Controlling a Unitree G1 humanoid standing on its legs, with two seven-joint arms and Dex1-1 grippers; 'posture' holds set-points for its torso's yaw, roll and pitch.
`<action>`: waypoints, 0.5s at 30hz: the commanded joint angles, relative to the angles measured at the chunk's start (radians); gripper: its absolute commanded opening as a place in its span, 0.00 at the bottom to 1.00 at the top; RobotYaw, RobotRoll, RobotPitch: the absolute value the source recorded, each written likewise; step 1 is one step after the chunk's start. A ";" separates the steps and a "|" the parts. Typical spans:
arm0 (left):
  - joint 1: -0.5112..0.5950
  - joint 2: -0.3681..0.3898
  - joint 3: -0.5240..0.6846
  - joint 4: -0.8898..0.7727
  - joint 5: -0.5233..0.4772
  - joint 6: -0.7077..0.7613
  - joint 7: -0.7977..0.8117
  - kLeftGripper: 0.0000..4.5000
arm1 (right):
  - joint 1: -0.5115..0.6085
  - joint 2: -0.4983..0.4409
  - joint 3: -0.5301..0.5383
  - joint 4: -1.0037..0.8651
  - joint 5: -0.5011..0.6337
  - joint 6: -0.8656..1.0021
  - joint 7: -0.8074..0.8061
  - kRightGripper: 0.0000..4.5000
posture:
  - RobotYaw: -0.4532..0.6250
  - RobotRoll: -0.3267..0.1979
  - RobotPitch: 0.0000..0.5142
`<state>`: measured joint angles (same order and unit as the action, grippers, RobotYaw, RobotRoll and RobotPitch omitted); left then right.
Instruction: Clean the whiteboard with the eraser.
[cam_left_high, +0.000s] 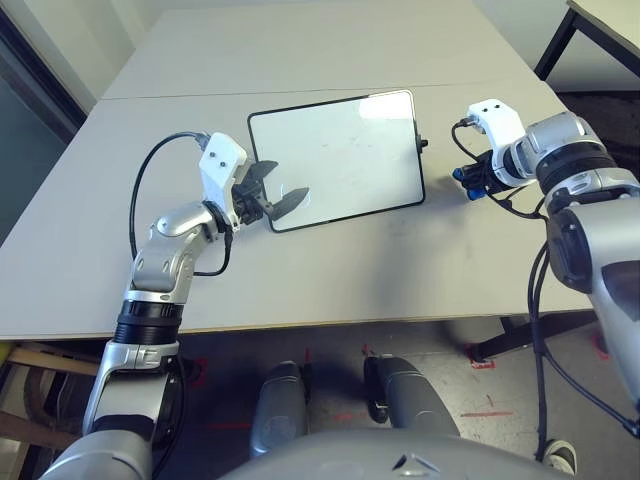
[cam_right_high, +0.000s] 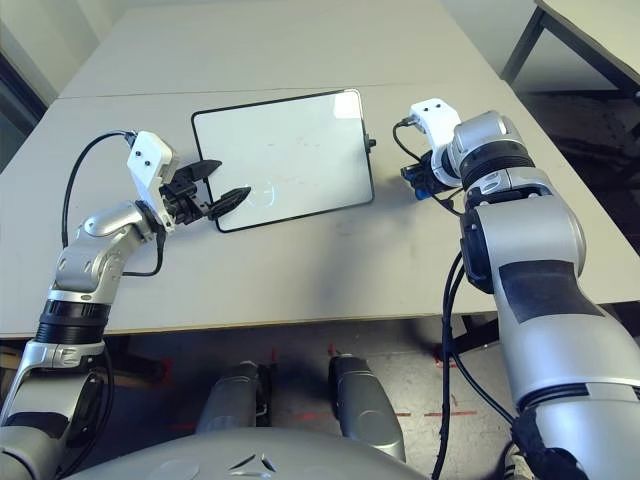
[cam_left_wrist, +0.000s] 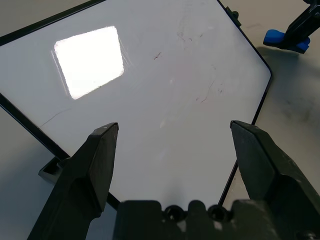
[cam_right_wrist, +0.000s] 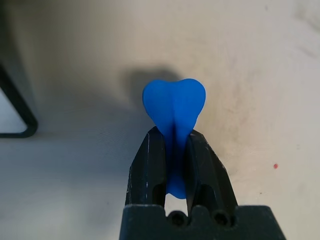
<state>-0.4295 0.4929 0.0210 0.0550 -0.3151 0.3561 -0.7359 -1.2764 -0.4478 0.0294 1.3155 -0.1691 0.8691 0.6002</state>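
Just right of the whiteboard (cam_left_high: 335, 160), right gripper (cam_right_wrist: 174, 142) pinches blue eraser (cam_right_wrist: 174, 102), left gripper (cam_left_high: 272, 192) wide open at board's near-left corner; wiping not begun, next: eraser onto board.

**What the views leave hidden or cut off**

In the right wrist view, the right gripper (cam_right_wrist: 175, 145) covers the lower half of the eraser (cam_right_wrist: 174, 102); only the rounded lobes past the fingertips show, with a sliver between the fingers. Off to one side of that claw, the whiteboard (cam_right_wrist: 15, 117) is cut by the picture's edge, so just one rounded corner appears.

From the head views, the eraser (cam_left_high: 468, 178) sits mostly behind the right wrist, too small to make out its shape.

In the left wrist view, the whiteboard (cam_left_wrist: 165, 90) beyond the left gripper (cam_left_wrist: 172, 132) runs off the frame, and its near edge is hidden behind the claw's base. Faint marks on its surface are too thin to read.
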 joint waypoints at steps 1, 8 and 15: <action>-0.005 0.014 0.002 -0.004 0.007 0.010 -0.006 1.00 | 0.010 0.010 -0.047 0.011 0.043 0.025 -0.053 0.23 | 0.36 0.62 0.20; -0.017 0.031 0.031 -0.011 -0.017 0.024 -0.007 1.00 | 0.004 -0.004 -0.136 -0.009 0.115 0.011 -0.123 0.78 | 0.37 0.62 0.17; -0.031 0.047 0.179 -0.054 -0.112 0.074 0.040 1.00 | 0.052 -0.048 -0.126 -0.150 0.138 -0.222 -0.029 0.99 | 0.38 0.62 0.16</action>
<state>-0.4549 0.5286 0.1674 0.0210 -0.4020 0.4122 -0.7131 -1.2489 -0.4872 -0.0952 1.2063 -0.0495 0.7090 0.5437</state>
